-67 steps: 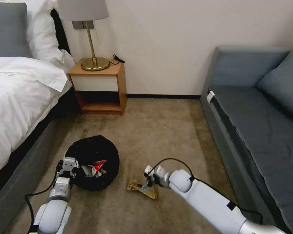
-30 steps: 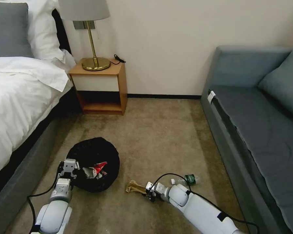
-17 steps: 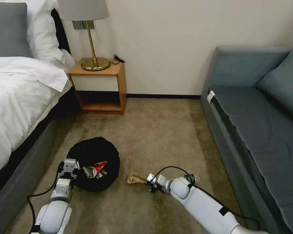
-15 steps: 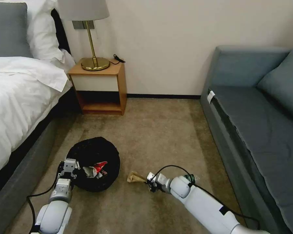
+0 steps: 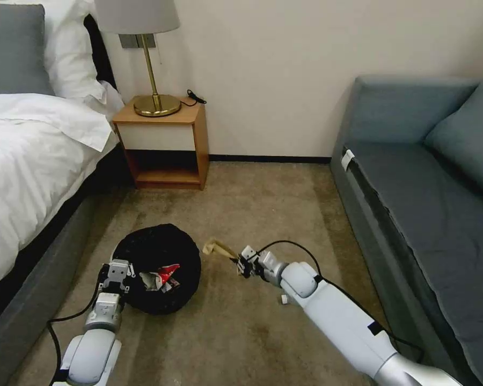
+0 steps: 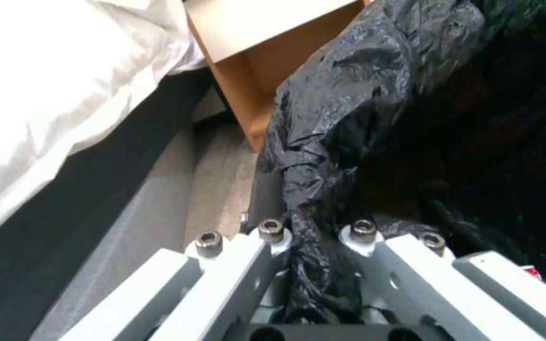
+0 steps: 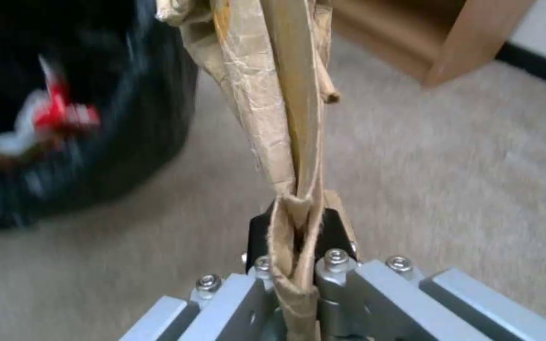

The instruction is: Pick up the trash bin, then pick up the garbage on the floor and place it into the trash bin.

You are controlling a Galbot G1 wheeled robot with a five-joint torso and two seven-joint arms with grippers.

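Carrying garbage to the trash bin (image 5: 158,268) now. Right tool (image 5: 245,264) clamped on the brown paper bag (image 5: 217,249), up off the floor beside the bin. Left tool (image 5: 116,274) clamped on the bin's rim. Next: move over the bin, then let go.

No text, label, brand, number or sign can be read on anything in these views.
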